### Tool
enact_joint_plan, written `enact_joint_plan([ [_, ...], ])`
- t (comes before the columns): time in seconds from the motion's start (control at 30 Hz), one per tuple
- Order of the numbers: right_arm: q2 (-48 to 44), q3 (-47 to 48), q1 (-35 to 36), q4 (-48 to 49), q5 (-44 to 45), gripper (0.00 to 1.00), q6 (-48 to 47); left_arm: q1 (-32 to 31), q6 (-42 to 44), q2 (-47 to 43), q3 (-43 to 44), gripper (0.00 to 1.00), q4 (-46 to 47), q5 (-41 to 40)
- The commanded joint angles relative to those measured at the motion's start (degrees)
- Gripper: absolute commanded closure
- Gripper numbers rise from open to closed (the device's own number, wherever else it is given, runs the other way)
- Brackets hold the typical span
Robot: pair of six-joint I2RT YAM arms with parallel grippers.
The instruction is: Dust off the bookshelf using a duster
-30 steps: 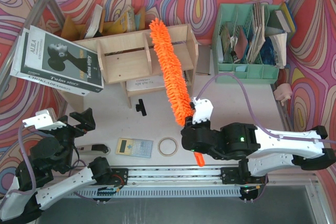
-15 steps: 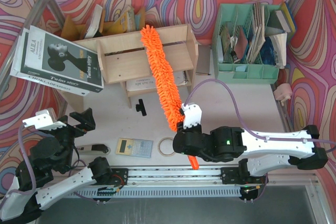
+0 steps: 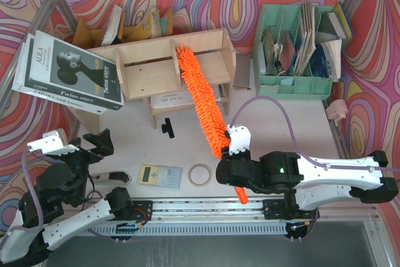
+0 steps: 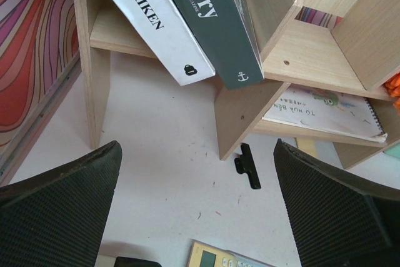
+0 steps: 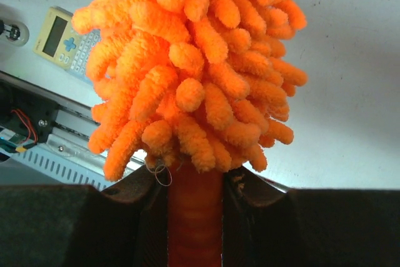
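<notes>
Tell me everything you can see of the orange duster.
The duster has a long, bright orange head of fluffy, noodle-like microfibre strands and a slim, smooth orange handle. The right gripper is shut on the handle just below the head, and the handle's end pokes out behind it. The head slants up and left from the gripper, its tip over the pale-wood bookshelf beside a divider, seemingly brushing it.

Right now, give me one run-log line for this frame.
right gripper: shut on duster handle | duster head: over bookshelf | left gripper: open, empty
</notes>
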Motion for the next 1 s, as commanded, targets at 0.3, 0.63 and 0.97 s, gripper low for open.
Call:
enact_joint_plan([
  [0.3,-2.22,12.94,-0.19,8.42,7.85,1.0,-16.11,-0.18,-1.31,-1.56,-0.33,0.01,-1.27,-0.93],
  [0.63,3.04,17.23,-0.22,17.28,7.25,1.0,-24.64,-0.18,-1.57,-1.58,-0.4,0.02,-1.32,-1.12],
  [0.97,20.08,34.24,-6.9,20.12,-5.77,1.0,-29.08,-0.18,-1.6,-0.74,-0.31,0.01,-1.45,-1.02],
])
